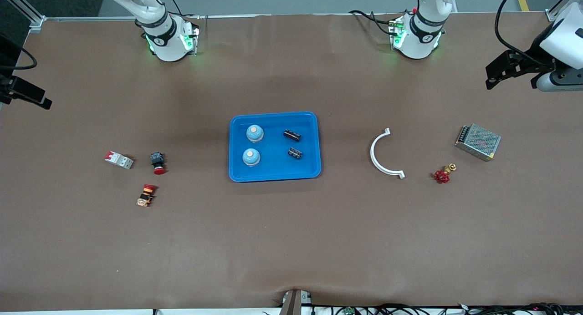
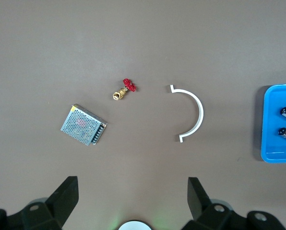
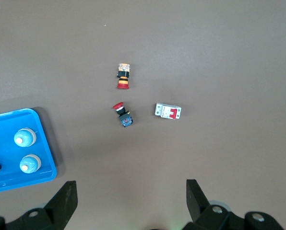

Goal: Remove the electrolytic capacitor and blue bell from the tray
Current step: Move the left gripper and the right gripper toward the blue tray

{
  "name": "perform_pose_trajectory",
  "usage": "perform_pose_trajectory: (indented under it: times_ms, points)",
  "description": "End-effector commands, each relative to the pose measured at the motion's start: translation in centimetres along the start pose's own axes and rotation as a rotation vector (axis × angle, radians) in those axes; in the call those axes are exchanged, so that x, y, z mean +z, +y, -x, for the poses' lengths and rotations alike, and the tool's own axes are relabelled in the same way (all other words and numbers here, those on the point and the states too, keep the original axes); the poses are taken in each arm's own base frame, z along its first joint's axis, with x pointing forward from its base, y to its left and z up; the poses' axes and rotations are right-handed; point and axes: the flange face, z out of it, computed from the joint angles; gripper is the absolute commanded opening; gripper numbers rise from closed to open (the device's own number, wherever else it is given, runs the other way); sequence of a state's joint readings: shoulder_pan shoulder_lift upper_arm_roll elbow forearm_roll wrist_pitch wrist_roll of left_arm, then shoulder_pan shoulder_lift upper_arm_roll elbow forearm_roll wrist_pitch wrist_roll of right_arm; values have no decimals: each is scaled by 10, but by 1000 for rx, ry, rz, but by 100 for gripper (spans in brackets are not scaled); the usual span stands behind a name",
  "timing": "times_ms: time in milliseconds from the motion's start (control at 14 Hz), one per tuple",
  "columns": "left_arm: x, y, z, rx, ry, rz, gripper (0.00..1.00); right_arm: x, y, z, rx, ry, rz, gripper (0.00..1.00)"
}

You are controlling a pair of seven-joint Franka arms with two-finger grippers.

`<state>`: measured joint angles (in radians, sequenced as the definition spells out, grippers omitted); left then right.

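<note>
Two bells (image 3: 28,151) in blue tray (image 3: 47,143)

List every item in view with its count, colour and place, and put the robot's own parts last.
Shallow plastic tray: one, blue, mid-table.
Domed bells: two, pale blue, in the tray, toward the right arm's end.
Cylindrical capacitors: two, black, in the tray, toward the left arm's end.
Curved plastic bracket: one, white, beside the tray.
Small valve: one, red and brass.
Mesh power supply box: one, silver.
Circuit breaker: one, white and red.
Push-button switches: two, red-capped.
Left gripper: open, over the table.
Right gripper: open, over the table.
</note>
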<state>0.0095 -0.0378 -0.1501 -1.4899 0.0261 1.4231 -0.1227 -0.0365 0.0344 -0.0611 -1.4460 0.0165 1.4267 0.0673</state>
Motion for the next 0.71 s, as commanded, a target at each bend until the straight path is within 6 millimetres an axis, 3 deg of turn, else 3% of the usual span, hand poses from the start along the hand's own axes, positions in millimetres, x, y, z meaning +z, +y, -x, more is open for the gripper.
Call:
perform_pose_trajectory:
  times_ms: [0, 285, 427, 570, 641]
  points:
    - [-7, -1, 4, -10, 4, -23, 100, -5, 3, -3, 7, 8, 4, 100]
    - [-5, 7, 2, -2, 2, -22, 100, -7, 0, -5, 4, 32, -8, 100]
    - [4, 18, 2, -7, -21, -7, 100, 4, -6, -8, 12, 25, -11, 100]
    - [21, 69, 10, -101, -51, -1, 100, 31, -13, -12, 43, 9, -11, 100]
    - [31, 85, 10, -115, -56, -6, 100, 49, -28, -11, 58, -9, -6, 100]
